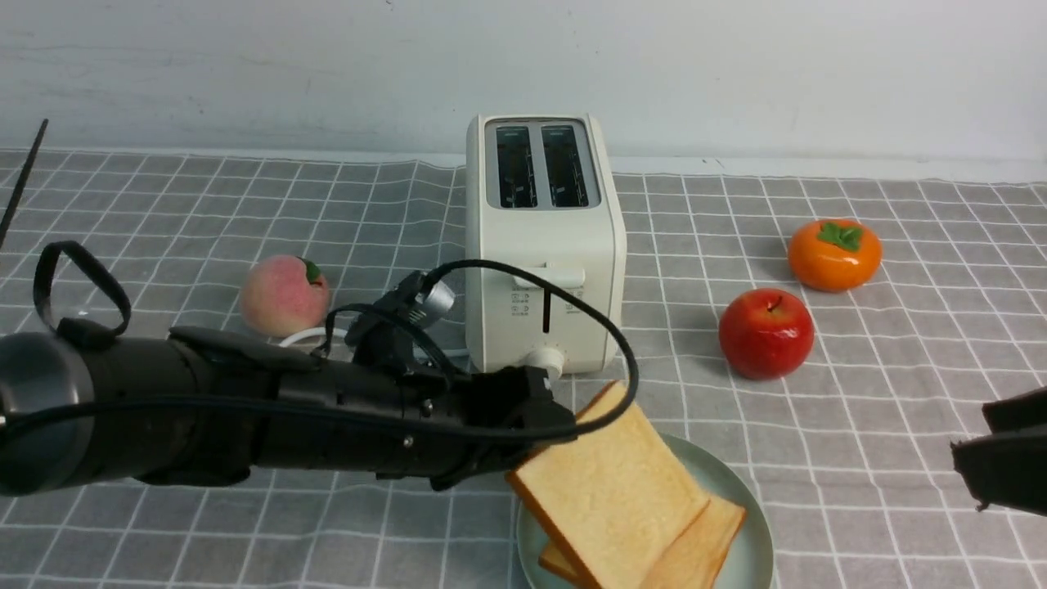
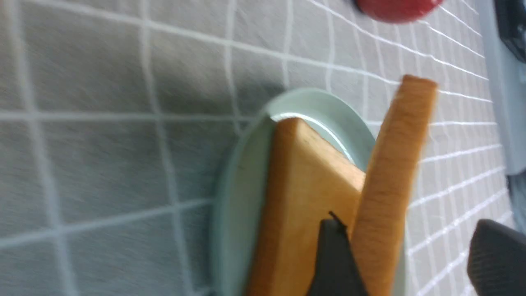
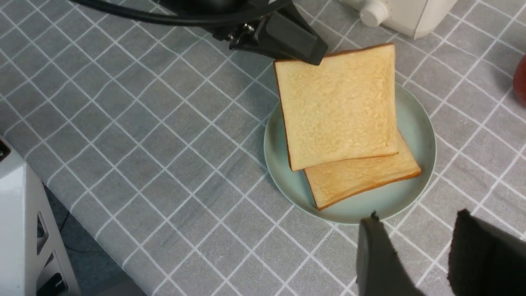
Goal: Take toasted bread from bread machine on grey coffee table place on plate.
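Both slices of toasted bread are on the pale green plate (image 1: 751, 523). The lower slice (image 1: 702, 546) lies flat, and the upper slice (image 1: 607, 484) leans tilted on it, with its raised corner at my left gripper (image 1: 564, 427). In the left wrist view that gripper (image 2: 411, 230) is open. One finger (image 2: 333, 259) lies against the tilted slice (image 2: 390, 172) and the other finger (image 2: 495, 259) stands well apart from it. My right gripper (image 3: 418, 218) hovers open and empty beside the plate (image 3: 417, 123). The white bread machine (image 1: 540, 245) stands behind on the grey coffee table (image 1: 164, 245), both slots empty.
A peach (image 1: 284, 294) and the toaster's white cord lie left of the toaster, partly behind my left arm. A red apple (image 1: 766, 331) and an orange persimmon (image 1: 834, 254) sit to its right. A white wall bounds the back, and a white box (image 3: 20, 230) stands off the table's edge.
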`<state>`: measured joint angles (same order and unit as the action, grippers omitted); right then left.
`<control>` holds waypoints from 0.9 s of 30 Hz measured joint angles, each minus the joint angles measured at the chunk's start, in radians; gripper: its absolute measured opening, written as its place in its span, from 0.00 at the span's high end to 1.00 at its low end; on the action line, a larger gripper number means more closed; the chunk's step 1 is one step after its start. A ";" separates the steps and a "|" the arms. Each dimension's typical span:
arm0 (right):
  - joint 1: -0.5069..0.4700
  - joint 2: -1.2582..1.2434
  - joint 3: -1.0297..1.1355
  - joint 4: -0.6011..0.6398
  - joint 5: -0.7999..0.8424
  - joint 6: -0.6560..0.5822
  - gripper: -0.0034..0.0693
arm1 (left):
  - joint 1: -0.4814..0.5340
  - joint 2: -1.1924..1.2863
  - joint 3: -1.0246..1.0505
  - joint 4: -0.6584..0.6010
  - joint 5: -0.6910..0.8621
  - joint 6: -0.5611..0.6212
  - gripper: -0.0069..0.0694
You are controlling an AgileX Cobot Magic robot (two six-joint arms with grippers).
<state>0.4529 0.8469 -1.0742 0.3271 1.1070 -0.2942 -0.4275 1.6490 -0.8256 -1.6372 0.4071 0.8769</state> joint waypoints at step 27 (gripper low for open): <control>0.000 0.119 0.000 0.049 -0.363 0.050 0.66 | 0.372 -0.639 0.044 0.644 0.665 -0.456 0.75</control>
<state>0.4529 0.9660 -1.0742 0.3758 0.7439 -0.2445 -0.0557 1.0096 -0.7820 -0.9928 1.0718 0.4210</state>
